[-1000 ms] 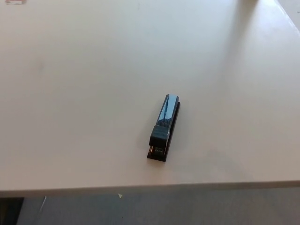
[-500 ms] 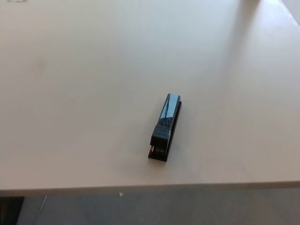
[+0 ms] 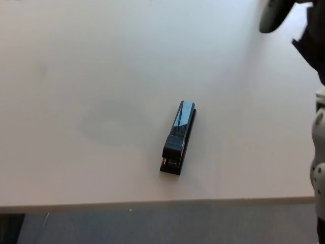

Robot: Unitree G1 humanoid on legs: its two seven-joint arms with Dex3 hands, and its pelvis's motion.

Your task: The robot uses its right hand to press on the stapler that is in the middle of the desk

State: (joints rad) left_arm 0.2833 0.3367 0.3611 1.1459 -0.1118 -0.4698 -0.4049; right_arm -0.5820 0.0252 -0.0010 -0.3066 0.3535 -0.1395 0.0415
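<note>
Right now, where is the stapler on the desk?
In the head view the stapler lies just right of centre, near the desk's front edge, well clear of the right hand at upper right.

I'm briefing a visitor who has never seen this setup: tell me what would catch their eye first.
A black stapler with a shiny blue top lies alone near the middle of the pale desk, pointing slightly away toward the right. The robot's right hand shows at the upper right corner, well clear of the stapler, with its arm down the right edge.
</note>
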